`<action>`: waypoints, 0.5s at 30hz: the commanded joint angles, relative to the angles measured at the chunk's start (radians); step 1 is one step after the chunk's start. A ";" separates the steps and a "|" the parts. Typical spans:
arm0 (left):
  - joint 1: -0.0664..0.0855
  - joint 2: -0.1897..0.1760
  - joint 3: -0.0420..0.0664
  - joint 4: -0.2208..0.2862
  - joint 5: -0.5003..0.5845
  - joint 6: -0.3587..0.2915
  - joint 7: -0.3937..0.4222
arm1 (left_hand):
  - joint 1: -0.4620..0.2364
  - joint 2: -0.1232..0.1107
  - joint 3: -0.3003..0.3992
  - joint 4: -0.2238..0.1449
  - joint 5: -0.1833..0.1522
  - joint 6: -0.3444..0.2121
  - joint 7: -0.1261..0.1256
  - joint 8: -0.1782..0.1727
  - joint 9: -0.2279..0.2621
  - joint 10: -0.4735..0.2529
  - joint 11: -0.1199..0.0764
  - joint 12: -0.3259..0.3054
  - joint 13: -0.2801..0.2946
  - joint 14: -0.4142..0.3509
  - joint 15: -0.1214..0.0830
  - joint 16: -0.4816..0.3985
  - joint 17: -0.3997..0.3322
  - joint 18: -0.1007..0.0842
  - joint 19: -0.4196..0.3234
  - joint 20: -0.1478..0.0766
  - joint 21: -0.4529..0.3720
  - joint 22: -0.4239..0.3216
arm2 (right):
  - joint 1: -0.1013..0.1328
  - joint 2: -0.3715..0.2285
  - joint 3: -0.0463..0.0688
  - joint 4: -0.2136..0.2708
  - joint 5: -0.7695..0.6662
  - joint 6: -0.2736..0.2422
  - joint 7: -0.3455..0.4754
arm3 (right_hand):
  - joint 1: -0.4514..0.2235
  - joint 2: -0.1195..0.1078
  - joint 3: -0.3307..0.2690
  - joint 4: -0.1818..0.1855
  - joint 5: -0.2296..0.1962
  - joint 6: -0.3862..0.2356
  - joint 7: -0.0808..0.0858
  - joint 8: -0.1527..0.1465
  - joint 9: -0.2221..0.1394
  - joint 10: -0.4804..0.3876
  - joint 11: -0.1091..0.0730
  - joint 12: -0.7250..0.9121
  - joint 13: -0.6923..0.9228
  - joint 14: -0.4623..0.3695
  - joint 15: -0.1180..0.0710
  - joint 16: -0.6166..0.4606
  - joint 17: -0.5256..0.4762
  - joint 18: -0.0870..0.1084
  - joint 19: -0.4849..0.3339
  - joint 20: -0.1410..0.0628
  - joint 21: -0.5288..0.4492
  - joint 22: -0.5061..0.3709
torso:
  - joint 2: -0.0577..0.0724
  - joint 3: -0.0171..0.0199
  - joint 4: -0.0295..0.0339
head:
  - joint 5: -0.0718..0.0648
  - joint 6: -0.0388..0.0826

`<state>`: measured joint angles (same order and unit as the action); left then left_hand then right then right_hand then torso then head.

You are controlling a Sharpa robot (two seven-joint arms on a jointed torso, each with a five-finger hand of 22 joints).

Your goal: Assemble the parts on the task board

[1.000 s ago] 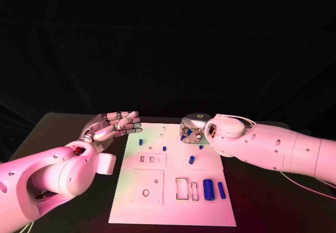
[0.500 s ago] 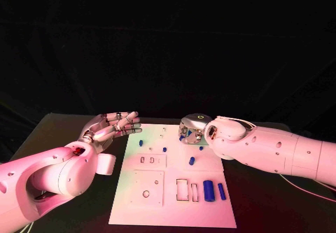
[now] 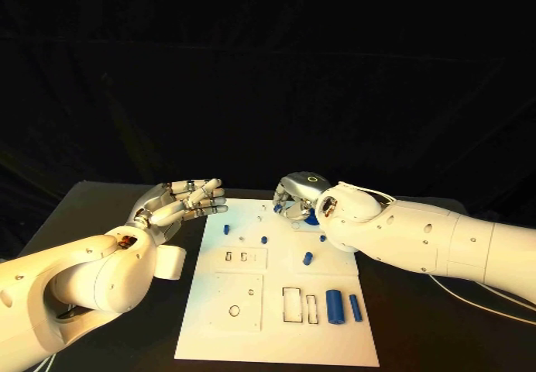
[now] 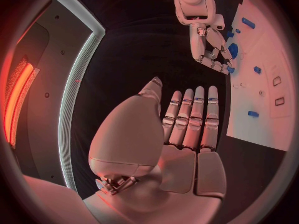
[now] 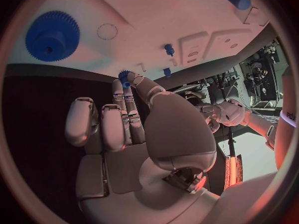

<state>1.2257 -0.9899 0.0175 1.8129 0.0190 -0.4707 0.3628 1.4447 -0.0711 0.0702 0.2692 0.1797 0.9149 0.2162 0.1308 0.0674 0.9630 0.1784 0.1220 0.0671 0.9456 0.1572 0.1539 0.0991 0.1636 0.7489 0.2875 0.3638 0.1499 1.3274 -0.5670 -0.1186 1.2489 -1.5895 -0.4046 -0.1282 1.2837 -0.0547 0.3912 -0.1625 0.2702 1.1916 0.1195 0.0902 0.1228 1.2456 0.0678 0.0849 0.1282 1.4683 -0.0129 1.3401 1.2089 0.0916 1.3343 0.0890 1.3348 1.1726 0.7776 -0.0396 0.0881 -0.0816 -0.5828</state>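
I had the right hand (image 3: 297, 203) at the task board's (image 3: 280, 341) far edge, fingers holding a small blue gear (image 5: 125, 78). Left hand (image 3: 182, 200) hovered released. Next: carry the gear to its peg, release.

Ahead of the right hand (image 3: 293, 203) a large blue gear (image 5: 52, 36) stands on the task board (image 3: 280, 341) with bare plate around it, while the left hand (image 3: 179, 203) hovers beside the board's edge, over bare table (image 3: 101, 209).
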 commanded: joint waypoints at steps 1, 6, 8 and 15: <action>0.002 0.002 0.001 0.001 0.007 0.022 0.005 | 0.009 0.002 -0.001 -0.002 -0.004 -0.001 0.005 -0.003 -0.001 -0.001 0.006 -0.005 -0.002 -0.004 0.000 -0.006 -0.002 0.016 0.007 0.000 0.006 0.000 | 0.000 0.021 0.000 -0.022 0.001 -0.041 -0.001 | 0.002 -0.004 0.006 0.001 -0.006 0.001 0.002 0.001 0.001 0.018 -0.012 0.000 0.007 0.038 -0.007 0.002 0.001 -0.011 0.008 -0.001 0.007 0.002 | 0.001 0.0002 0.0012 | 0.000 -0.001; 0.002 0.005 0.001 0.001 0.008 0.023 0.004 | 0.009 0.002 -0.001 -0.002 -0.004 -0.001 0.005 -0.003 -0.001 -0.001 0.006 -0.005 -0.002 -0.004 0.000 -0.006 -0.002 0.016 0.007 0.000 0.006 0.000 | -0.003 0.052 0.000 -0.058 0.004 -0.047 0.004 | 0.002 -0.005 0.008 0.002 -0.006 0.000 0.002 0.000 0.002 0.017 -0.011 -0.001 0.007 0.038 -0.007 0.003 0.002 -0.011 0.007 -0.001 0.008 0.003 | 0.002 -0.0001 0.0035 | 0.000 -0.001; 0.002 0.007 0.001 0.001 0.008 0.024 0.004 | 0.009 0.002 -0.001 -0.002 -0.004 -0.001 0.005 -0.003 -0.001 -0.001 0.006 -0.005 -0.002 -0.004 0.000 -0.006 -0.002 0.016 0.007 0.000 0.006 0.000 | -0.005 0.063 0.000 -0.071 0.005 -0.052 0.005 | 0.001 -0.005 0.009 0.003 -0.006 -0.001 0.002 0.000 0.002 0.016 -0.011 -0.002 0.007 0.038 -0.007 0.003 0.002 -0.011 0.006 -0.001 0.008 0.002 | 0.002 0.0002 0.0041 | 0.002 -0.002; 0.002 0.007 0.001 0.002 0.008 0.023 0.003 | 0.009 0.002 -0.001 -0.002 -0.004 -0.001 0.005 -0.003 -0.001 -0.001 0.006 -0.005 -0.002 -0.004 0.000 -0.006 -0.002 0.016 0.007 0.000 0.006 0.000 | -0.007 0.094 0.001 -0.100 0.013 -0.053 0.016 | 0.000 -0.007 0.010 0.005 -0.008 -0.002 0.003 -0.001 0.003 0.015 -0.011 -0.003 0.007 0.038 -0.006 0.004 0.003 -0.012 0.008 0.000 0.011 0.007 | 0.004 0.0000 0.0063 | -0.001 0.000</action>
<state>1.2259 -0.9852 0.0177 1.8126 0.0230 -0.4672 0.3619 1.4447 -0.0711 0.0702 0.2692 0.1797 0.9149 0.2162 0.1308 0.0674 0.9630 0.1784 0.1221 0.0671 0.9456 0.1573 0.1539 0.0992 0.1636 0.7489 0.2875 0.3639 0.1499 1.3210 -0.4761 -0.1182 1.1522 -1.5791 -0.4460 -0.1247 1.2836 -0.0549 0.3947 -0.1588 0.2680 1.1911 0.1198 0.0860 0.1243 1.2455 0.0677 0.0824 0.1285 1.4682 -0.0129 1.3400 1.2098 0.0917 1.3342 0.0890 1.3417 1.1788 0.7807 -0.0392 0.0935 -0.0813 -0.5829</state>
